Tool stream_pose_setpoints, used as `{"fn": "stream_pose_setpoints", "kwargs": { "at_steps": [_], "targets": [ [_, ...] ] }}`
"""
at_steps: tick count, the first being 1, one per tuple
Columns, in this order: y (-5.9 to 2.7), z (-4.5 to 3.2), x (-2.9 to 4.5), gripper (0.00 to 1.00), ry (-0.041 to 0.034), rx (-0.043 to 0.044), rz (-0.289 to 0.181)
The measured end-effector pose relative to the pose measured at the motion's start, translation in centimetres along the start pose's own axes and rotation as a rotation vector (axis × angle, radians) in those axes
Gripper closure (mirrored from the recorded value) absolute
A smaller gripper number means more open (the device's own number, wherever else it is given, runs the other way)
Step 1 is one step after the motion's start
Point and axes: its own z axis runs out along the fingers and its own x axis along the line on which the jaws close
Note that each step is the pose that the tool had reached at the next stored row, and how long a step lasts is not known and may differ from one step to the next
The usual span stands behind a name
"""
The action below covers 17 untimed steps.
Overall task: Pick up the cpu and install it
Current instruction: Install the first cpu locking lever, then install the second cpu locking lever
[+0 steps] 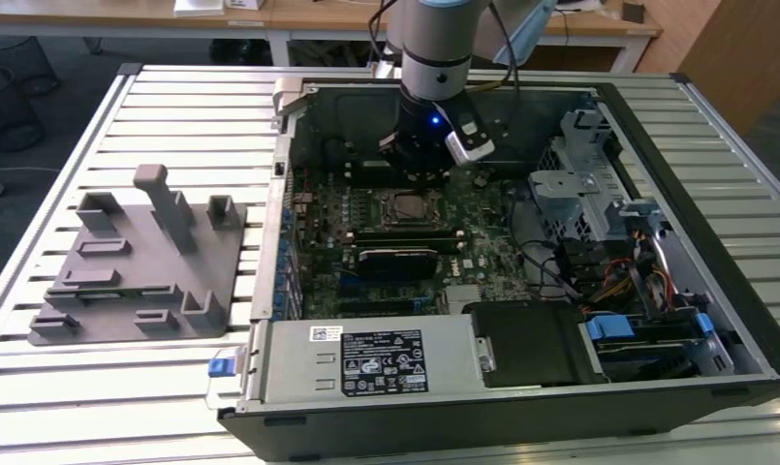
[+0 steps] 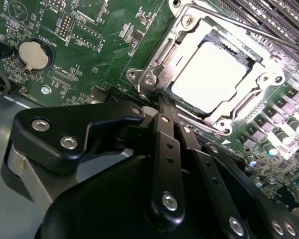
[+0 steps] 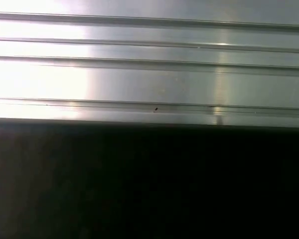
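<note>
Slatted metal worktop (image 1: pixel 170 107) carries open computer case (image 1: pixel 700 320) — motherboard (image 2: pixel 50 59) inside. Grey fixture block (image 1: pixel 144 262) sits well apart, at exterior view's left. Tool (image 2: pixel 162 102) hovers just beside socket frame (image 2: pixel 154 74), fingers pressed together, holding nothing. Cpu (image 2: pixel 209 79) lies seated in socket.

Worktop (image 1: pixel 170 387): ribbed silver metal slats, running side to side in the exterior view, pale with glare. Floor (image 1: pixel 53 102): grey carpet, seen past the worktop's far corner on the exterior view's left. Desks (image 1: pixel 325 17): light wood tops on white legs, along the far side. Wire bin (image 1: pixel 9 107): dark, on the floor at the exterior view's left. Wooden panel (image 1: pixel 738 48): brown, at far right.
</note>
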Motion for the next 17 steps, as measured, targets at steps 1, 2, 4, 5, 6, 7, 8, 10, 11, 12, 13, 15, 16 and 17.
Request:
{"fn": "stream_pose_setpoints", "kwargs": {
  "at_steps": [1,2,4,5,6,7,8,10,11,12,13,15,16,17],
  "targets": [
    [0.02,-0.13,-0.01,0.89,-0.0008,-0.0012,0.0],
    [0.04,-0.31,-0.03,0.89,-0.0015,-0.0021,0.0],
    [0.01,-0.8,-0.01,0.89,0.0001,-0.0001,0.0],
    [0.02,-0.94,-0.02,0.89,-0.0001,-0.0004,0.0],
    [0.02,-0.98,-0.02,0.89,-0.0001,-0.0004,0.0],
    [-0.09,-0.99,-0.02,0.89,0.0,-0.0004,0.0],
    [-0.14,-0.99,-0.01,0.89,0.0001,-0.0002,0.0],
    [-0.23,-0.99,-0.01,0.89,0.0,-0.0003,0.0],
    [-0.25,-0.99,-0.01,0.89,-0.0001,-0.0004,0.0],
    [-0.26,-0.99,-0.01,0.89,0.0,-0.0003,0.0],
    [-0.28,-0.99,-0.01,0.89,0.0,-0.0002,0.0],
    [-0.31,-0.99,-0.01,0.89,0.0,-0.0003,0.0],
    [-0.32,-0.99,-0.01,0.89,0.0,-0.0002,0.0],
    [-0.33,-1.0,-0.01,0.89,0.0,-0.0002,0.0]
  ]
}}
